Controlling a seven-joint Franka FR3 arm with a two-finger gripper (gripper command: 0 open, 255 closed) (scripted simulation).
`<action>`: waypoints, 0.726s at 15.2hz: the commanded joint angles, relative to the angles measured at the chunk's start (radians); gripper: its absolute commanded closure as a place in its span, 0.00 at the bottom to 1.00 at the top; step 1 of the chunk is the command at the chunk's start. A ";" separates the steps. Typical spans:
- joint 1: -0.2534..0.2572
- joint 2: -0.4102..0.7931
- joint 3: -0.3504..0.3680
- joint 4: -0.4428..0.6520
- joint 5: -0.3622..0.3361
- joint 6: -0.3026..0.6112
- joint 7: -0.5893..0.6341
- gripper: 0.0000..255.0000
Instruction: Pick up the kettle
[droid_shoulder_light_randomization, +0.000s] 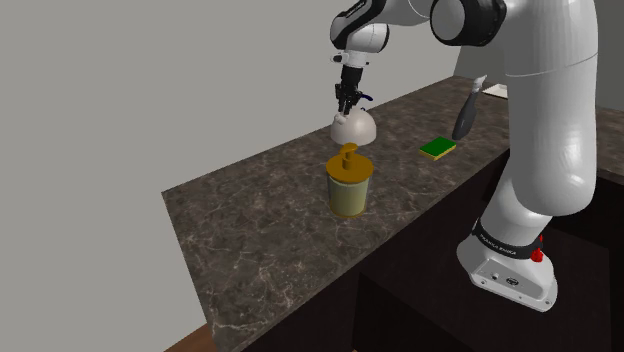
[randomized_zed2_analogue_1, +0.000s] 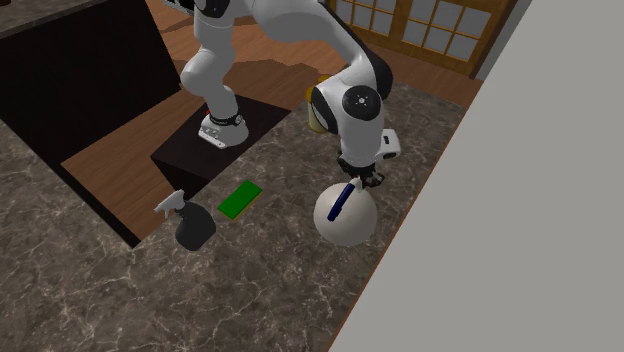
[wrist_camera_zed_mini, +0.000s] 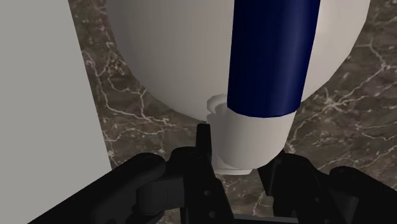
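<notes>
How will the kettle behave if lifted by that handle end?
Probably rigid: the kettle looks hard and smooth. The gripper sits at one end of the blue handle, off centre, so it may tilt when raised.

A home kitchen is suggested by the dark marbled worktop, the sponge and spray bottle set on it, the wooden floor and the paned doors.

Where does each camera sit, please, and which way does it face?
Shoulder view: beside the stand, looking along the counter; the arm reaches to the kettle.
Second exterior view: high over the counter, facing back towards the stand; arm and gripper show.
Wrist view: on the hand, looking at the kettle's blue handle; gripper shows.
Shared: kettle in all; green pad in both exterior views.
</notes>
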 joint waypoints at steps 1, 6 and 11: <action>0.000 0.001 0.000 -0.001 0.000 0.001 0.000 1.00; -0.001 0.001 0.000 -0.001 0.001 0.001 -0.001 1.00; 0.003 -0.018 -0.007 0.028 -0.017 -0.041 0.019 1.00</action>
